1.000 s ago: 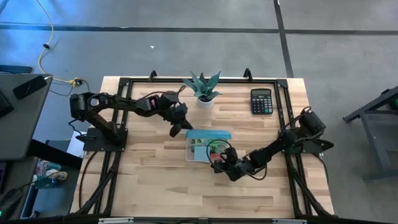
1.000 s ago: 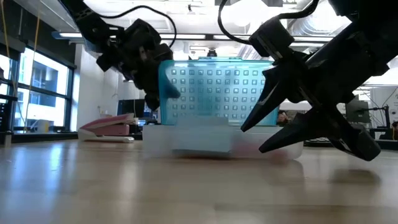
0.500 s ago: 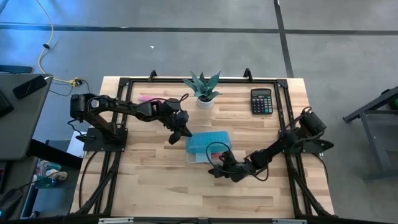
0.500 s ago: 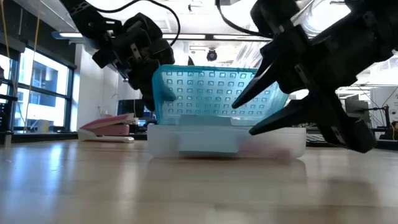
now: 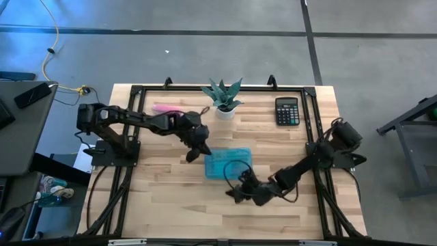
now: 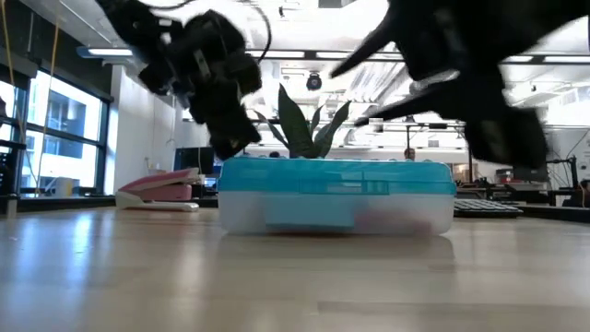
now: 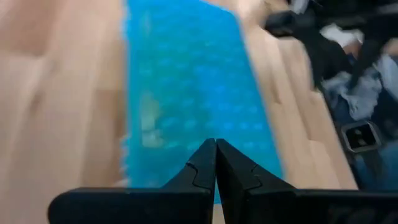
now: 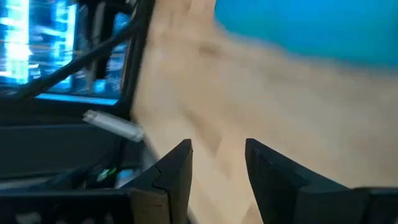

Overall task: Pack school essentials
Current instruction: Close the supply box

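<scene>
The blue lid (image 6: 336, 173) lies flat on the clear pencil case (image 6: 336, 210) now, and the school essentials are out of sight beneath it, inside the case at mid-bench (image 5: 171, 198). The left pincer (image 5: 199, 142) sits at the case's far-left corner, fingers (image 7: 205, 168) clenched together with nothing between them, the tip poised right over the lid. The right pincer (image 5: 235, 195) hangs just off the near edge of the case, prongs spread and released, bare bench in front of it.

Here's the danger: the lid looks down, but whether it has latched I cannot tell. If the left pincer presses only at that one corner, the opposite side could spring up, or the light case could skid across the smooth bench towards the right pincer. A pencil lying proud inside would hold the lid off its catch, and a harder push could tip the case or strain the hinge. The right pincer is close too; a swing inward could clip the case's front wall and shove it. The potted plant (image 5: 222, 96) stands just beyond the left pincer, so a careless retreat could knock it.
</scene>
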### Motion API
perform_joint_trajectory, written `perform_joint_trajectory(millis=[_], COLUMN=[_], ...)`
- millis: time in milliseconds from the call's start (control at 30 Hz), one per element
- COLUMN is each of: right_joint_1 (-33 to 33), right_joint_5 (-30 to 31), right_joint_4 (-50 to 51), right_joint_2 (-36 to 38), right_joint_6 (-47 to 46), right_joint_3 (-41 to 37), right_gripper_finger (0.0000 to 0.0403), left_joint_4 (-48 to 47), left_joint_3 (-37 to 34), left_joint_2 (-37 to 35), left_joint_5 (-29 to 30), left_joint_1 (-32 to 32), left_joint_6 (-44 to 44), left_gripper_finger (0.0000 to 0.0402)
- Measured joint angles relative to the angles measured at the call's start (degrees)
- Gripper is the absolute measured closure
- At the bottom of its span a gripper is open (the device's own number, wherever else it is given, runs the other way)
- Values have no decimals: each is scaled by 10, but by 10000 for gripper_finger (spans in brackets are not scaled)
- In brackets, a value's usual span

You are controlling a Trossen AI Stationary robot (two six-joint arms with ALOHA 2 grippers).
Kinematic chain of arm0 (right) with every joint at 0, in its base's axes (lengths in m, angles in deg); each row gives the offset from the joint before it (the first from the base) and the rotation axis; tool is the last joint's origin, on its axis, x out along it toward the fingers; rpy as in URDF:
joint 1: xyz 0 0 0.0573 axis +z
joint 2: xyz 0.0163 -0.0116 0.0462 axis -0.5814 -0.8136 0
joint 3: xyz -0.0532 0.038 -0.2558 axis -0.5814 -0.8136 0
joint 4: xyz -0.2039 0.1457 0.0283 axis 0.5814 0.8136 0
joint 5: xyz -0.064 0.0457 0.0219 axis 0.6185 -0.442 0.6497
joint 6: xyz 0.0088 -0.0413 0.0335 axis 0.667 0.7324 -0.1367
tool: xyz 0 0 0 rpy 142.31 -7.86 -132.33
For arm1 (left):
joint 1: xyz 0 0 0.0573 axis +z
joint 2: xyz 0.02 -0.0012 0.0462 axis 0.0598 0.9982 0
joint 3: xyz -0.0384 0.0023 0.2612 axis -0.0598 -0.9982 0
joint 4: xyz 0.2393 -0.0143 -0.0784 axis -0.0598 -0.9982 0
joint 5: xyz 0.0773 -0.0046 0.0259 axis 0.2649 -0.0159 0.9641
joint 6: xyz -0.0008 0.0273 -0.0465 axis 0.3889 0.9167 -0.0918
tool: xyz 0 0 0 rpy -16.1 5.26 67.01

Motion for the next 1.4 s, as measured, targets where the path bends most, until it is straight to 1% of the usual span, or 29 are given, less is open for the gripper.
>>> perform_joint_trajectory(millis=[100, 200, 300, 367, 467, 567, 633, 667, 867, 967, 1100, 1267, 1400], right_joint_1=[-24, -47, -67, -77, -98, -127, -148, -157, -178, -178, -178, -183, -185], right_joint_5=[15, 34, 41, 40, 35, 6, -27, -46, -116, -140, -143, -146, -146], right_joint_4=[93, 203, 299, 359, 421, 428, 421, 417, 417, 419, 409, 387, 391], right_joint_2=[35, 82, 137, 167, 202, 212, 206, 199, 158, 135, 113, 105, 104], right_joint_6=[39, 71, 80, 81, 97, 135, 162, 173, 185, 185, 170, 169, 155], right_joint_3=[11, 16, 17, 17, 16, 16, 16, 16, 16, 16, 18, 18, 18], right_gripper_finger=[265, 265, 272, 285, 319, 361, 389, 395, 391, 400, 399, 402, 402], left_joint_4=[-41, -86, -110, -111, -100, -88, -78, -78, -79, -86, -97, -106, -103], left_joint_3=[37, 69, 81, 81, 82, 81, 82, 82, 81, 81, 81, 83, 83], left_joint_2=[0, 0, 0, 0, 10, 24, 34, 38, 50, 50, 54, 64, 71], left_joint_5=[9, 66, 95, 100, 113, 121, 121, 122, 144, 172, 193, 191, 191], left_joint_1=[-34, -65, -80, -82, -79, -75, -78, -81, -93, -93, -86, -74, -66], left_joint_6=[38, 77, 86, 79, 53, 17, -4, -10, -24, -23, -24, -28, -28], left_gripper_finger=[401, 401, 401, 401, 401, 401, 401, 401, 401, 401, 401, 402, 402])
